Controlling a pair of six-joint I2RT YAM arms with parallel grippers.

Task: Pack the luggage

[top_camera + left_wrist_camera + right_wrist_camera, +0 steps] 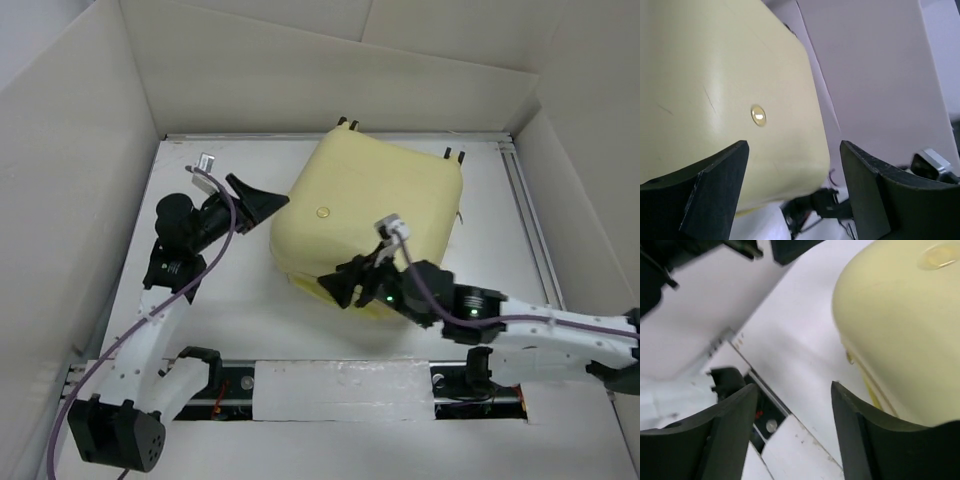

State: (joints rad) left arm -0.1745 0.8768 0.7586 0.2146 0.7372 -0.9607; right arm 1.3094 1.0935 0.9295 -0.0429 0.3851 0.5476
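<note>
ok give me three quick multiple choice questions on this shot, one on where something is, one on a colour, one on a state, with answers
1. Where is the right gripper relative to the luggage?
A. beyond its far edge
B. at its near edge
C. resting on the middle of its top

2. What colour is the luggage shell?
A. pale yellow
B. dark blue
C. red

3. How does the left gripper stand?
A. shut on a zip pull
B. shut on nothing
C. open, gripping nothing

Answers:
1 B, the top view shows it against the near edge of the shell.
2 A, all three views show a pale yellow shell.
3 C, the left wrist view shows its jaws wide apart, with only the shell beyond them.
</note>
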